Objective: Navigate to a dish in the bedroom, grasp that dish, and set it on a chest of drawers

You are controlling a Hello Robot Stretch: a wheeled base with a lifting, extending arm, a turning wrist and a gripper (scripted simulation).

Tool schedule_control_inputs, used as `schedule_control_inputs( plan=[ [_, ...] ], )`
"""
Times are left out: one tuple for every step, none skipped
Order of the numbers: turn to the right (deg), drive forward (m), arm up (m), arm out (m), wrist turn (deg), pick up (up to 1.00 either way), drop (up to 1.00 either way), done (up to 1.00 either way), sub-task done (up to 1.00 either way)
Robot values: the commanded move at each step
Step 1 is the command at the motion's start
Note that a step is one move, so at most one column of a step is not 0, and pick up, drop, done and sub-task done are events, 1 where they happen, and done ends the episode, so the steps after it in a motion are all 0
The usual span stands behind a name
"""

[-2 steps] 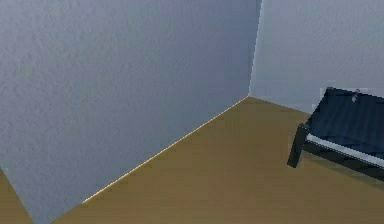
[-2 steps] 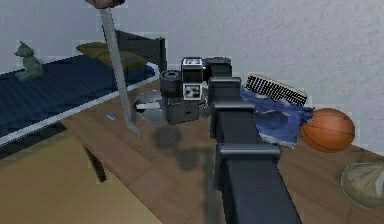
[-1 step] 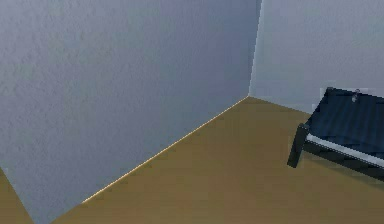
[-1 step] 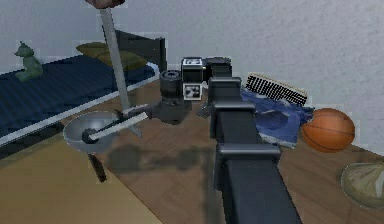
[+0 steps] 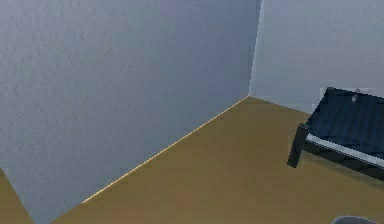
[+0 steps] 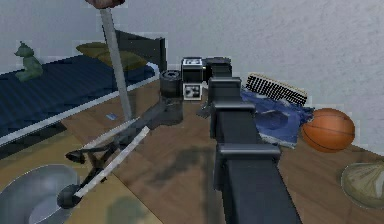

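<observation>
Right, the arm side view is where it is all happening: the arm, a dark square bar, lies stretched over a wooden table top on the open side of the bed. At its far end the gripper slants down, its thin fingers pointing at a grey round dish. That dish is up off the floor beside the bed, off the mattress's long edge, right at the fingertips. Touching or just short of it cannot be told, nor how the fingers are set, nor whether the gripper has hold of anything. On the bed itself a small green figurine stands on the dark blue mattress, with a pillow up against the dark headboard. A thin grey pole rises just beside the bed (what tops it is cut off by the picture's edge). Farther from the bed than the arm, a crumpled blue cloth lies on the table top, and beyond it, well apart from the bed, an orange basketball. In the forward view a bare grey wall runs to the room's corner, with the bed standing near that corner.
</observation>
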Motion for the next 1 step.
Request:
schedule_control_inputs(
  plan=[
    [0.0,0.0,0.0,0.0,-18.0,0.0,0.0,0.0,0.0]
  ],
)
